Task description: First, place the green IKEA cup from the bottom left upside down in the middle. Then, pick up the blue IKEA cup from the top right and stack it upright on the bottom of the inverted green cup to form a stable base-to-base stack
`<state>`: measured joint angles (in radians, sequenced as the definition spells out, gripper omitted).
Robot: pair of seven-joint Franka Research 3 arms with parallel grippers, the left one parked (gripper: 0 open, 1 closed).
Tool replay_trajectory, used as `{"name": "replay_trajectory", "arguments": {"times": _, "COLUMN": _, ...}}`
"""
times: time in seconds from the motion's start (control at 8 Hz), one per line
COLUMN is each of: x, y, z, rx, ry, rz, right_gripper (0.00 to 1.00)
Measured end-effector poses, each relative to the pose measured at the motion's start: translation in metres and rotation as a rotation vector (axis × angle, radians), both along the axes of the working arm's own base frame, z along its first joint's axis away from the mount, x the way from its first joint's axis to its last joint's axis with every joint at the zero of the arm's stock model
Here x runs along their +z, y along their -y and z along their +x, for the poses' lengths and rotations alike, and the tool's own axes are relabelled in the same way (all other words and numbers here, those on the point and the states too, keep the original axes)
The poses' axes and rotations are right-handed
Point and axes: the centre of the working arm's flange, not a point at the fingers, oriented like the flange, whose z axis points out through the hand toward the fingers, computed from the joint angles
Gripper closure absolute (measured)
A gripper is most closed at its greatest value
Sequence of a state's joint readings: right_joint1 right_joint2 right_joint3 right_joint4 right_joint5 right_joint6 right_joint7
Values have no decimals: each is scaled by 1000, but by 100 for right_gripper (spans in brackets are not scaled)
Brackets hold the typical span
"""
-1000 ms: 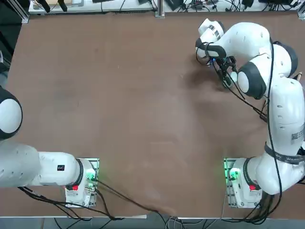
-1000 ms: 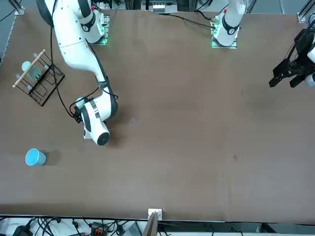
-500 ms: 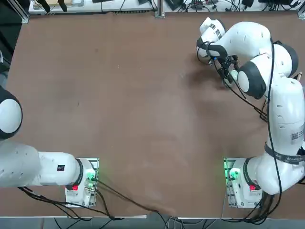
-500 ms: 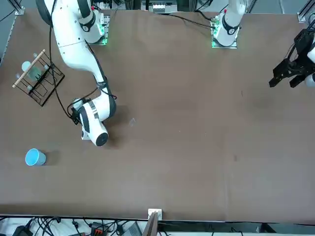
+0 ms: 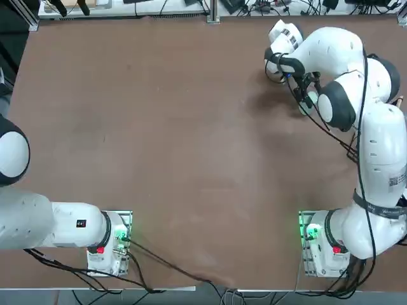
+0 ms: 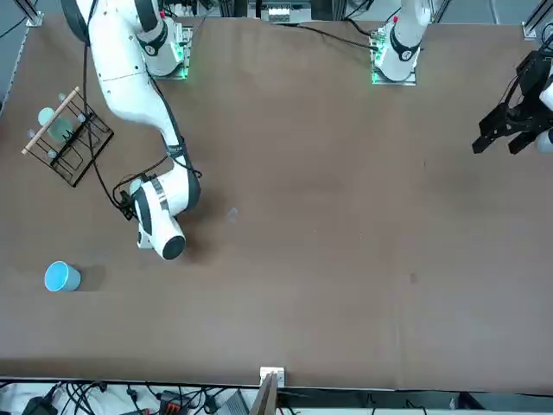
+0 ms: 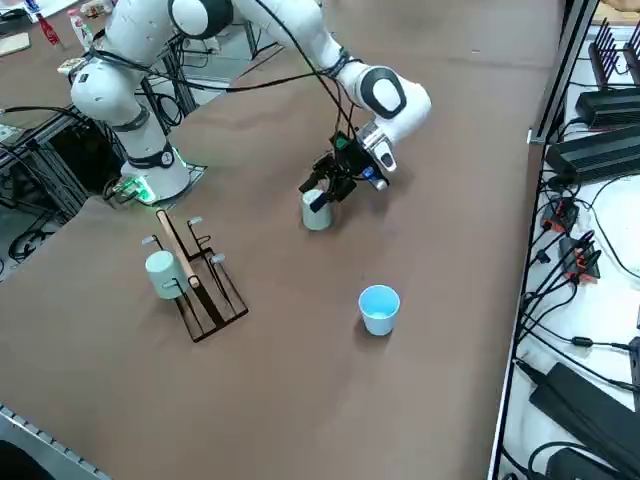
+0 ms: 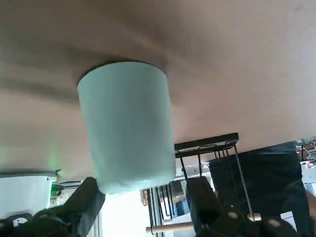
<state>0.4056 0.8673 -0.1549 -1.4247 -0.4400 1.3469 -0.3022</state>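
Pale mint-green plastic tumbler (image 7: 316, 212), tapered and handleless, stands on the brown worktop (image 7: 300, 330), apparently mouth down, though the wrist view is awkward to read. The right pincer (image 7: 330, 184) hangs just above it, fingers spread and holding nothing. By that, the first step looks finished. Left to do: the light sky-blue plastic tumbler (image 7: 379, 309) sits upright, near the green one but apart, untouched, and must be lifted onto the green cup's base.
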Motion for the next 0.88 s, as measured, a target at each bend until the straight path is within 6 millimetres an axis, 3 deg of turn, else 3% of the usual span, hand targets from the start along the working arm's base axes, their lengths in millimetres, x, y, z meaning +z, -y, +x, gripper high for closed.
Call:
{"name": "replay_trajectory", "arguments": {"times": 0.5, "x": 59, "y": -11, "z": 13, "rx": -9, "ry": 74, "rz": 27, "right_gripper": 0}}
{"name": "replay_trajectory", "arguments": {"times": 0.88, "x": 128, "y": -23, "z": 37, "rx": -11, "ry": 185, "rz": 87, "right_gripper": 0}}
